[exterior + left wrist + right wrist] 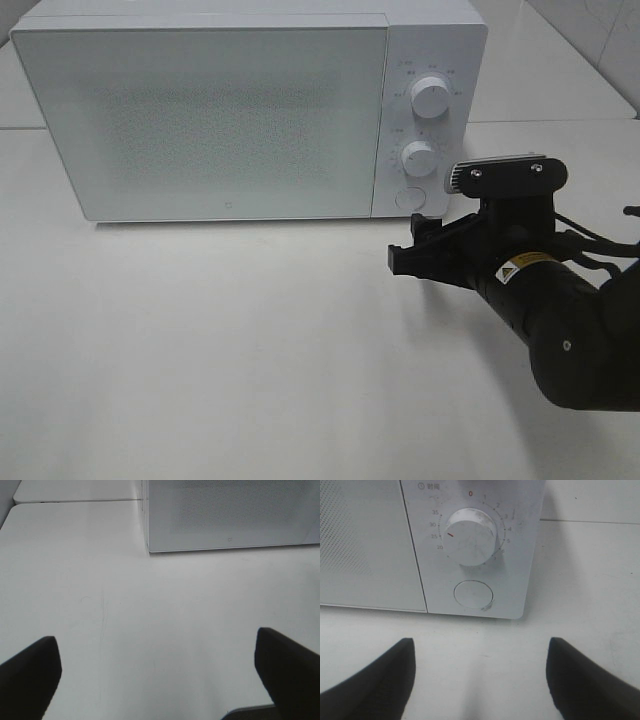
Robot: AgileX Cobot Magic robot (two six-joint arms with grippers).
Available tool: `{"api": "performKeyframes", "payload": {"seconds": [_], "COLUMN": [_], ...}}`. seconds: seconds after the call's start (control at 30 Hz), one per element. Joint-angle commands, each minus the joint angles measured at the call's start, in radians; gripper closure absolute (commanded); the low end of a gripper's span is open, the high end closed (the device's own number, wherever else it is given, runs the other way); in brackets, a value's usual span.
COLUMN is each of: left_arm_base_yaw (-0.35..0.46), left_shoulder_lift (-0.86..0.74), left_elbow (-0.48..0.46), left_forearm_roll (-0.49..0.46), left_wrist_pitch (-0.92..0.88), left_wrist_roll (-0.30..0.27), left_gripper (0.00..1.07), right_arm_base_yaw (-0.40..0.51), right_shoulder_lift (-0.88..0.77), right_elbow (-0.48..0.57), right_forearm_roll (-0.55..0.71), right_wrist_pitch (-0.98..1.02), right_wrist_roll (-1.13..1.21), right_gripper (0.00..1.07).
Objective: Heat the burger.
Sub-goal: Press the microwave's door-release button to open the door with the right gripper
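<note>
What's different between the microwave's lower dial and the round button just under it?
The lower dial stands out from the panel; the round button sits nearly flat. The dial has a red pointer mark and a ring of numbers; the button is plain. Both are round and white.

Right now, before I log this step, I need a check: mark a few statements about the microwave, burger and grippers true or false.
1. The microwave door is shut. True.
2. A burger is in plain view. False: none shows in any view.
3. The right gripper is shut on something. False: its fingers are open and empty, facing the button.
4. The left gripper is open and empty. True.
</note>
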Motion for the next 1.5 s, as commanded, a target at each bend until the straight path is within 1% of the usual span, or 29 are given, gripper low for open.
{"api": "performKeyframes", "payload": {"seconds": [0.03, 0.17, 0.27, 0.33, 0.37, 0.4, 0.47, 0.5, 0.57, 0.6, 0.63, 0.67, 0.73, 0.77, 0.8, 0.87, 0.9, 0.93, 0.97, 1.0, 1.03, 1.07, 1.1, 1.13, 1.2, 1.23, 1.27, 1.37, 1.5], "left_arm_base_yaw": [-0.001, -0.001, -0.001, -0.001, -0.001, -0.001, -0.001, -0.001, -0.001, -0.001, -0.001, -0.001, -0.001, -0.001, -0.001, -0.001, -0.001, -0.001, -0.001, -0.001, -0.001, -0.001, -0.001, -0.001, -0.001, -0.001, -0.001, -0.001, -0.001], "left_shoulder_lift": [-0.015, -0.015, -0.015, -0.015, -0.015, -0.015, -0.015, -0.015, -0.015, -0.015, -0.015, -0.015, -0.015, -0.015, -0.015, -0.015, -0.015, -0.015, -0.015, -0.015, -0.015, -0.015, -0.015, -0.015, -0.015, -0.015, -0.015, -0.015, -0.015], "left_elbow": [0.003, 0.003, 0.003, 0.003, 0.003, 0.003, 0.003, 0.003, 0.003, 0.003, 0.003, 0.003, 0.003, 0.003, 0.003, 0.003, 0.003, 0.003, 0.003, 0.003, 0.003, 0.003, 0.003, 0.003, 0.003, 0.003, 0.003, 0.003, 0.003], "left_forearm_roll": [-0.007, -0.007, -0.007, -0.007, -0.007, -0.007, -0.007, -0.007, -0.007, -0.007, -0.007, -0.007, -0.007, -0.007, -0.007, -0.007, -0.007, -0.007, -0.007, -0.007, -0.007, -0.007, -0.007, -0.007, -0.007, -0.007, -0.007, -0.007, -0.007], "left_wrist_pitch": [-0.015, -0.015, -0.015, -0.015, -0.015, -0.015, -0.015, -0.015, -0.015, -0.015, -0.015, -0.015, -0.015, -0.015, -0.015, -0.015, -0.015, -0.015, -0.015, -0.015, -0.015, -0.015, -0.015, -0.015, -0.015, -0.015, -0.015, -0.015, -0.015], "left_wrist_roll": [-0.001, -0.001, -0.001, -0.001, -0.001, -0.001, -0.001, -0.001, -0.001, -0.001, -0.001, -0.001, -0.001, -0.001, -0.001, -0.001, -0.001, -0.001, -0.001, -0.001, -0.001, -0.001, -0.001, -0.001, -0.001, -0.001, -0.001, -0.001, -0.001], "left_gripper": [0.07, 0.07, 0.07, 0.07, 0.07, 0.07, 0.07, 0.07, 0.07, 0.07, 0.07, 0.07, 0.07, 0.07, 0.07, 0.07, 0.07, 0.07, 0.07, 0.07, 0.07, 0.07, 0.07, 0.07, 0.07, 0.07, 0.07, 0.07, 0.07], "right_arm_base_yaw": [0.003, 0.003, 0.003, 0.003, 0.003, 0.003, 0.003, 0.003, 0.003, 0.003, 0.003, 0.003, 0.003, 0.003, 0.003, 0.003, 0.003, 0.003, 0.003, 0.003, 0.003, 0.003, 0.003, 0.003, 0.003, 0.003, 0.003, 0.003, 0.003], "right_shoulder_lift": [0.001, 0.001, 0.001, 0.001, 0.001, 0.001, 0.001, 0.001, 0.001, 0.001, 0.001, 0.001, 0.001, 0.001, 0.001, 0.001, 0.001, 0.001, 0.001, 0.001, 0.001, 0.001, 0.001, 0.001, 0.001, 0.001, 0.001, 0.001, 0.001], "right_elbow": [-0.009, -0.009, -0.009, -0.009, -0.009, -0.009, -0.009, -0.009, -0.009, -0.009, -0.009, -0.009, -0.009, -0.009, -0.009, -0.009, -0.009, -0.009, -0.009, -0.009, -0.009, -0.009, -0.009, -0.009, -0.009, -0.009, -0.009, -0.009, -0.010], "right_forearm_roll": [-0.003, -0.003, -0.003, -0.003, -0.003, -0.003, -0.003, -0.003, -0.003, -0.003, -0.003, -0.003, -0.003, -0.003, -0.003, -0.003, -0.003, -0.003, -0.003, -0.003, -0.003, -0.003, -0.003, -0.003, -0.003, -0.003, -0.003, -0.003, 0.001], "right_wrist_pitch": [-0.006, -0.010, -0.019, -0.019, -0.019, -0.017, -0.016, -0.016, -0.016, -0.017, -0.017, -0.017, -0.017, -0.016, -0.016, -0.016, -0.016, -0.016, -0.016, -0.016, -0.016, -0.016, -0.011, -0.011, -0.006, -0.006, -0.006, -0.006, 0.000], "right_wrist_roll": [0.045, 0.154, 0.303, 0.505, 0.505, 0.616, 0.680, 0.804, 0.865, 0.979, 0.979, 1.091, 1.151, 1.259, 1.259, 1.374, 1.374, 1.434, 1.434, 1.489, 1.511, 1.511, 1.549, 1.549, 1.594, 1.594, 1.613, 1.617, 1.617], "right_gripper": [0.37, 0.37, 0.37, 0.37, 0.37, 0.37, 0.37, 0.37, 0.37, 0.38, 0.38, 0.40, 0.42, 0.46, 0.46, 0.54, 0.54, 0.61, 0.61, 0.65, 0.75, 0.75, 0.84, 0.84, 0.96, 0.96, 1.03, 1.07, 1.07]}}
